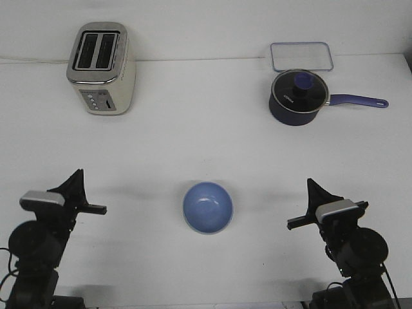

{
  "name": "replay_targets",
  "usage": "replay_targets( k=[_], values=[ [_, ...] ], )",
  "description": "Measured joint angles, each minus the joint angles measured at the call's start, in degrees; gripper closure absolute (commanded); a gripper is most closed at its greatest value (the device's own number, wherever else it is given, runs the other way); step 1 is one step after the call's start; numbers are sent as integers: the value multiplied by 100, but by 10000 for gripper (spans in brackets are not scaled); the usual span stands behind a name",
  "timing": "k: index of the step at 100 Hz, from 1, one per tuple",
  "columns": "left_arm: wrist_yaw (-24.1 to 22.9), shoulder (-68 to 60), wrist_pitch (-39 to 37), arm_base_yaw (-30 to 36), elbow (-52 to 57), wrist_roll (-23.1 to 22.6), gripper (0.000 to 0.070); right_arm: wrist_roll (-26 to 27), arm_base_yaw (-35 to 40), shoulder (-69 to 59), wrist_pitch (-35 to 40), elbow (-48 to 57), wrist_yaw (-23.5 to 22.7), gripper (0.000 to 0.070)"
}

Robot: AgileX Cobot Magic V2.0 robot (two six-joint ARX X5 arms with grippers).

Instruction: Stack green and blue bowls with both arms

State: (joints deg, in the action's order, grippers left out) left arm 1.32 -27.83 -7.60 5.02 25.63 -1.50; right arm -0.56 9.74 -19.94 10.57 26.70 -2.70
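The light blue bowl [207, 207] sits upright on the white table, front centre, between the two arms. No pale green bowl shows on its own; a thin pale rim shows around the blue bowl's lower edge, and I cannot tell if it is another bowl beneath. My left gripper [78, 174] is at the front left, pointing up and away, well left of the bowl. My right gripper [310, 183] is at the front right, well right of the bowl. Each shows as a single closed point with no gap, holding nothing.
A silver and cream toaster [102, 67] stands at the back left. A dark navy lidded saucepan [297, 96] with a purple handle stands at the back right, with a clear rectangular container [301, 56] behind it.
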Motion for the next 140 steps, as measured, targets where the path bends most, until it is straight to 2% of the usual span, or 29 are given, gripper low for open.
replay_targets(
  k=[10,27,105,125,140],
  values=[
    [-52,643,-151,-101,-597,249,687,-15,0,184,-76,-61,116,700],
    [-275,999,-103,-142,-608,444,685,-15,0,181,-120,-61,144,700],
    [-282,1274,76,-142,-629,474,685,-15,0,181,-127,-61,144,700],
    [-280,2011,-79,-356,-1685,415,685,-15,0,181,-127,-61,144,700],
    [11,2671,-11,-553,-2337,413,685,-15,0,181,-127,-61,144,700]
  ],
)
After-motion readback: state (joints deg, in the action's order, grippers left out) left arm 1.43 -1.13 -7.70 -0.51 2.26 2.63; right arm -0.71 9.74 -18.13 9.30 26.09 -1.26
